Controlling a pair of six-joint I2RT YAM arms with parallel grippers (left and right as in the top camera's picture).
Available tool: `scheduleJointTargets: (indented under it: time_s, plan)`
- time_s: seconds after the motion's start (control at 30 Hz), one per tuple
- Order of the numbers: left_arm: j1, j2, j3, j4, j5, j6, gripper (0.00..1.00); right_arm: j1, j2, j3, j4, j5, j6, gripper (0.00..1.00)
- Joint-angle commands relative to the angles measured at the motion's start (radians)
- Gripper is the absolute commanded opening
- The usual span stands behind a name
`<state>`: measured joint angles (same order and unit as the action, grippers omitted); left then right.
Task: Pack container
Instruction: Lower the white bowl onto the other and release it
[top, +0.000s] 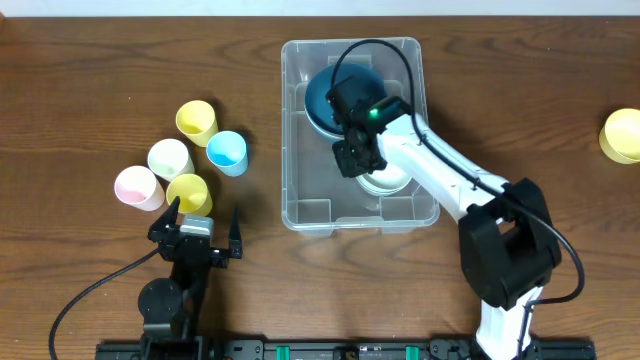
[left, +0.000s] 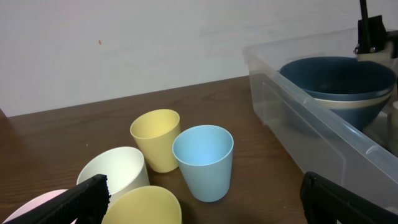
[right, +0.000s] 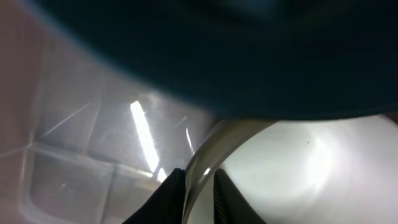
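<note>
The clear plastic container (top: 298, 130) stands at the table's centre. A dark blue bowl (top: 320, 95) lies in its far end and a white bowl (top: 392, 180) in its near right part. My right gripper (top: 358, 160) reaches down inside the container. In the right wrist view its fingers (right: 199, 180) straddle the white bowl's rim (right: 211, 146); the left finger touches it and a small gap shows at the right one, so it stands slightly open. The dark blue bowl (right: 249, 56) looms just above. My left gripper (top: 206, 212) rests wide open and empty at the front left.
Left of the container stand several cups: yellow (top: 196, 120), blue (top: 227, 152), white (top: 170, 158), pink (top: 137, 187) and a second yellow one (top: 189, 192) just ahead of my left gripper (left: 205, 205). One more yellow cup (top: 622, 135) sits at the far right edge.
</note>
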<state>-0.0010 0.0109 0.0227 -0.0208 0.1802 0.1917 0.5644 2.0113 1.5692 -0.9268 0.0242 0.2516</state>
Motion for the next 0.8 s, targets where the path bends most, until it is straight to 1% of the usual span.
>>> scheduleJointTargets:
  time_s: [0.0, 0.07, 0.37, 0.47, 0.5, 0.57, 0.67, 0.7, 0.73, 0.77]
  plan:
    - [0.005, -0.005, -0.019, -0.031, 0.014, 0.010, 0.98, -0.027, 0.005, -0.003, 0.006, 0.028, -0.021, 0.19]
    - [0.005, -0.005, -0.019, -0.031, 0.014, 0.010, 0.98, -0.039, 0.005, -0.003, 0.010, 0.028, -0.021, 0.21]
    - [0.005, -0.005, -0.019, -0.031, 0.014, 0.010, 0.98, -0.049, 0.005, 0.007, 0.023, 0.025, -0.021, 0.45]
    - [0.005, -0.005, -0.019, -0.031, 0.014, 0.010, 0.98, -0.049, 0.005, 0.031, 0.017, 0.025, -0.021, 0.45]
    - [0.005, -0.005, -0.019, -0.031, 0.014, 0.010, 0.98, -0.049, 0.005, 0.043, 0.013, 0.025, -0.021, 0.49]
    - [0.005, -0.005, -0.019, -0.031, 0.014, 0.010, 0.98, -0.049, 0.005, 0.073, -0.002, 0.025, -0.021, 0.59]
    - [0.005, -0.005, -0.019, -0.031, 0.014, 0.010, 0.98, -0.051, 0.005, 0.150, -0.051, 0.026, -0.021, 0.84]
    - [0.005, -0.005, -0.019, -0.031, 0.014, 0.010, 0.98, -0.054, 0.005, 0.188, -0.078, 0.029, -0.019, 0.89]
    - [0.005, -0.005, -0.019, -0.031, 0.014, 0.010, 0.98, -0.060, 0.005, 0.232, -0.113, 0.044, 0.000, 0.99]
    - [0.005, -0.005, -0.019, -0.031, 0.014, 0.010, 0.98, -0.069, 0.005, 0.282, -0.154, 0.069, 0.035, 0.99]
